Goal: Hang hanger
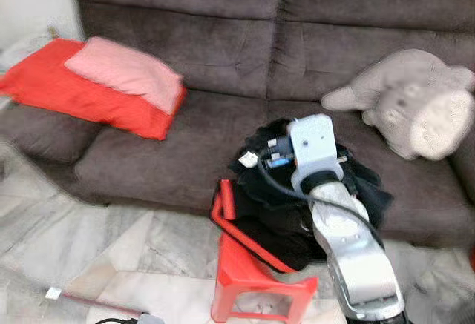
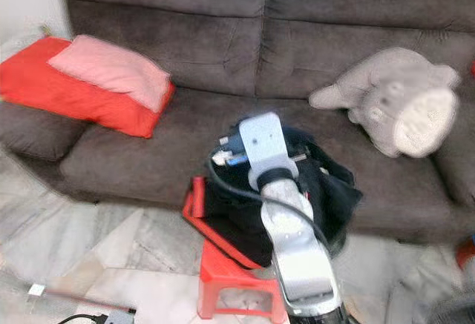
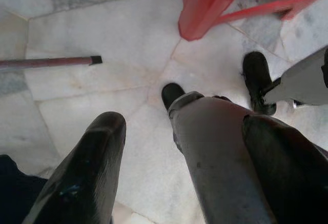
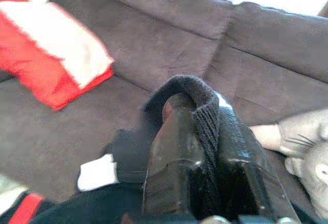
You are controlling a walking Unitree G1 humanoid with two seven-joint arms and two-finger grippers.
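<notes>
The right end effector (image 4: 205, 147) is pinching the black garment (image 1: 274, 213) above the sofa's (image 1: 185, 153) front edge and red stool (image 1: 252, 279), the left end effector (image 3: 169, 172) hangs spread, no hanger is discernible, so hanging remains.

Soft, even daylight throughout — both eye views slightly motion-blurred, wrist views dimmer, near objects out of focus.

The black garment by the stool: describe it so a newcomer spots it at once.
Find the dark grey sofa, then the red plastic stool on the floor before its middle. The black garment is heaped from stool to seat edge, with red trim and a white tag; the right gripper has its jaws shut on a fold.
</notes>
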